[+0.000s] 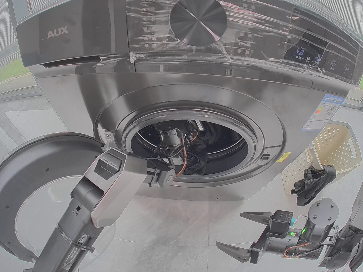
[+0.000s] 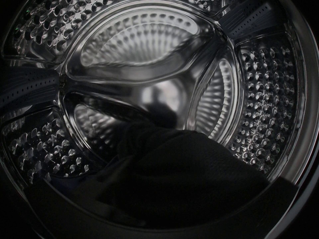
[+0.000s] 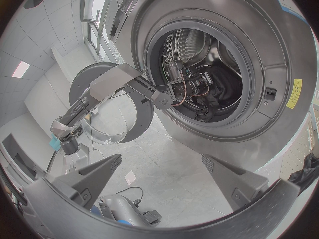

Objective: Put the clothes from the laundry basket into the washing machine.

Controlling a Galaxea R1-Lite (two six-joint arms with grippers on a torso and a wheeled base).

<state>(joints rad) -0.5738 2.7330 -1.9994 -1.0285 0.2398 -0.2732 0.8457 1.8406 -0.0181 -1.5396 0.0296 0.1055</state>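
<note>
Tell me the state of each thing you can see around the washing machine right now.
washing machine door, open, swung to the robot's left.
drum, holding a black garment.
laundry basket, beside the machine, with a second black garment draped over its rim.
right gripper, open, holding nothing.
left arm, wrist inside the drum.

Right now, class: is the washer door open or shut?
Open: the door is swung aside to the left, and the left arm extends into the drum.
</note>
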